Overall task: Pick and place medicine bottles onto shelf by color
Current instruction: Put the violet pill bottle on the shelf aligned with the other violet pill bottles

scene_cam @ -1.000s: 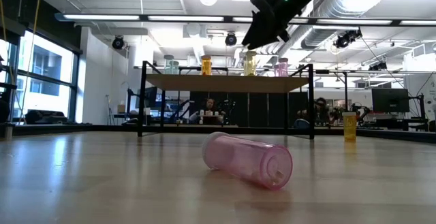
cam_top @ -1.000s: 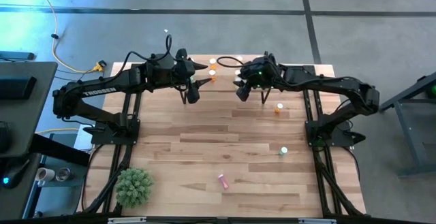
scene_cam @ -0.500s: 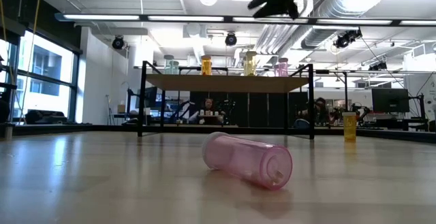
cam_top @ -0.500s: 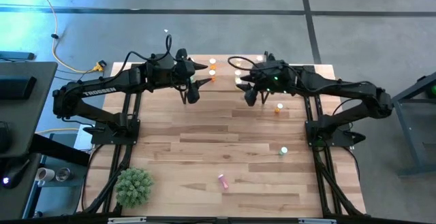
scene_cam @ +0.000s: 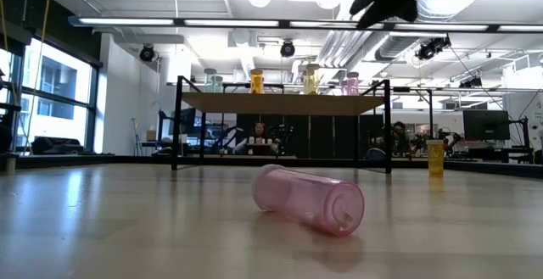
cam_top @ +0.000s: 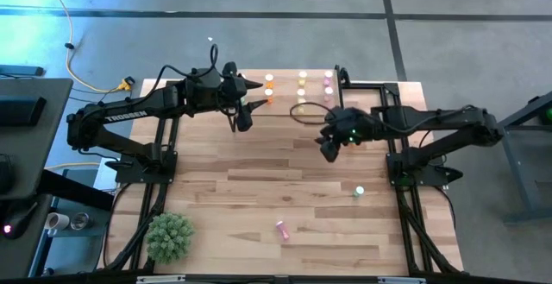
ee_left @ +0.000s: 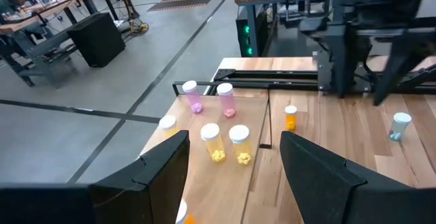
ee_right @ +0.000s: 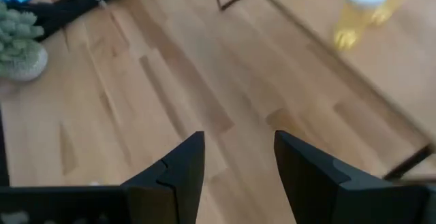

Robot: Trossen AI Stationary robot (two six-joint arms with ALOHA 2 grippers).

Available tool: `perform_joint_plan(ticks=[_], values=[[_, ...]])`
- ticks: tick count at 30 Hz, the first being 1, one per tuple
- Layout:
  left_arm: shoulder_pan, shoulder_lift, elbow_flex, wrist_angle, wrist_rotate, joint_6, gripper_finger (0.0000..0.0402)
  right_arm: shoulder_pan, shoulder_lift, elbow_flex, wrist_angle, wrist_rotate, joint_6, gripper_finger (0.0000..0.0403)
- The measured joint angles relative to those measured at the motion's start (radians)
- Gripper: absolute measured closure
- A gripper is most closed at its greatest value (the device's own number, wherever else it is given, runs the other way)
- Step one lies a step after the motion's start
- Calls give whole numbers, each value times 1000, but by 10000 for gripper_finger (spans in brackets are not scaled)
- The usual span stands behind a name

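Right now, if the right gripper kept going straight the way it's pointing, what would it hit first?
The right gripper, open and empty, points down at the bare wooden tabletop; that looks like first contact. The yellow bottle stands off to one side.

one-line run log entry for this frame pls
left gripper: open, empty, over shelf | right gripper: open, empty, above table | pink bottle: lying on table

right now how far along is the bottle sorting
Partly done. Several bottles stand on the shelf: two pink, two yellow, and at least one orange. Nothing is in hand: the right gripper is over bare table with fingers open and empty; the left gripper waits open by the shelf. Left on the table: a lying pink bottle, an orange one and a green one.
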Motion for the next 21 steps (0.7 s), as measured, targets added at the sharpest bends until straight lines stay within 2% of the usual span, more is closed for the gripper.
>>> perform_joint_plan(ticks=[8, 12, 21], values=[[0, 0, 0, -21, -3, 29, 183, 99, 5, 0, -55, -1, 204, 235], [0, -7, 0, -57, -48, 35, 183, 153, 16, 0, -23, -10, 304, 235], [0, -86, 0, -144, -57, 34, 183, 224, 85, 0, 257, 27, 339, 235]])
